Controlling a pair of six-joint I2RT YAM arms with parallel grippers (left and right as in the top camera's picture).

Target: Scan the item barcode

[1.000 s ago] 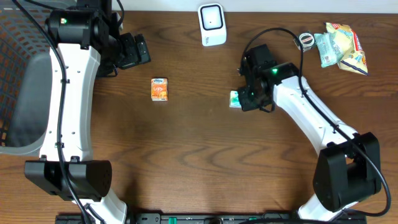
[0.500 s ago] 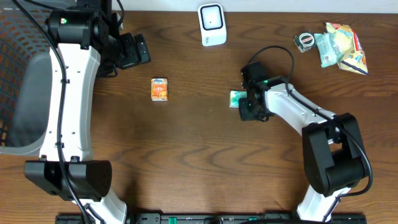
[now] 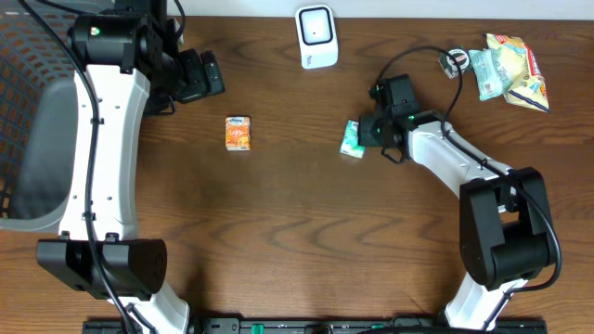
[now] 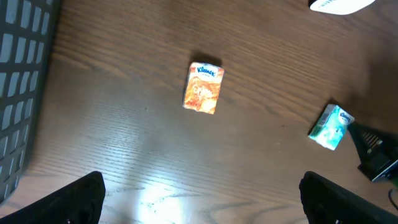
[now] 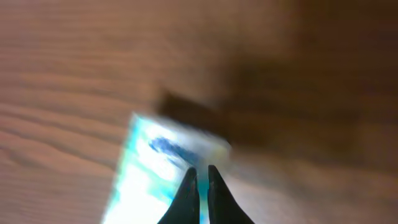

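Right hand [image 3: 365, 133] is pinched fully shut w/ nothing between the fingers afaict. Its tips sit right at the edge of the little green tissue pack [image 3: 352, 139], touching it or just about. Wrist cam's too blurry to say which. Pack's flat on the desk [image 3: 278, 232], on the mid-desk side of the hand, well apart from the white scanner [image 3: 316, 37] up at the far edge. Left hand [image 4: 200, 193] is spread wide open, holding nothing, hovering nearer the orange Kleenex pack [image 3: 238, 133].

Handling-wise imo: pocket tissues, so v light and squishy, and the plastic wrap is prob slippery, so closed tips will just shove it around the wood. Not fragile tho. I'd open up and pinch across the narrow width near the middle. Firm enough that it doesn't slide out, but w/o crumpling whichever face has the barcode. Can't see a barcode from any cam rn.
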